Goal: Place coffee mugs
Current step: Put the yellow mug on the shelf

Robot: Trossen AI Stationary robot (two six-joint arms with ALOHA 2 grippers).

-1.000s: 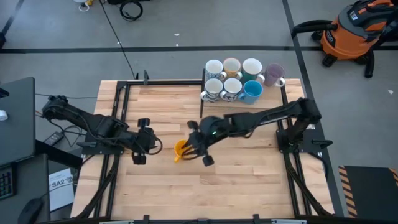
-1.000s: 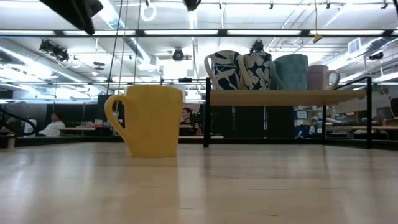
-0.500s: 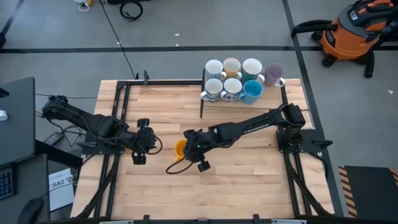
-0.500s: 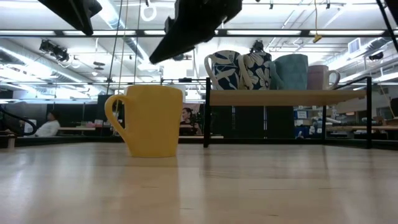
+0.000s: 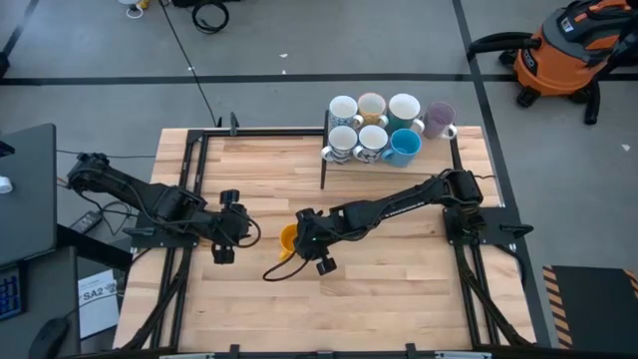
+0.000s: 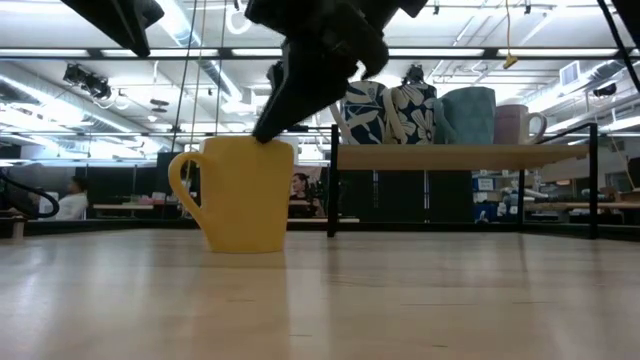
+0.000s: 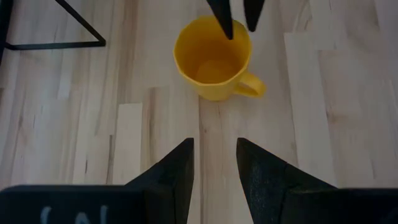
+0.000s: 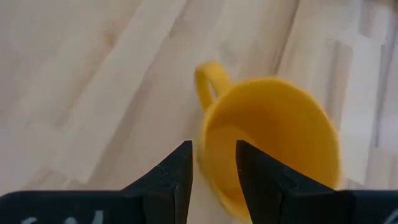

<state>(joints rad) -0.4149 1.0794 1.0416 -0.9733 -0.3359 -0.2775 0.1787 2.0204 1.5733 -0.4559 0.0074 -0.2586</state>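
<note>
Right arm: you've got it stretched long and low from its base at the table's right side, reaching toward the middle of the wooden table (image 5: 399, 279), wrist tipped downward.
Right gripper (image 5: 302, 235): it's right on top of the yellow mug (image 5: 288, 239), fingers angled down at the rim; from the left wrist view you see the two dark fingertips (image 7: 220, 17) straddling the rim's far wall, one inside the cup, one outside.
Pincer state: narrow gap, parted around the rim wall; you can't tell whether it's pressing on the wall.
Yellow mug: upright on the bare wood near the table's centre, open mouth up, handle (image 6: 183, 180) free.
Left arm: folded at the table's left side, waiting.
Left gripper (image 5: 235, 228): well above the table, off to the left of the yellow mug, pointing at it, fingers parted with nothing between them.
Other mugs (image 5: 384, 128): clustered on the raised shelf (image 6: 460, 152) at the far right, well apart from the action.
</note>
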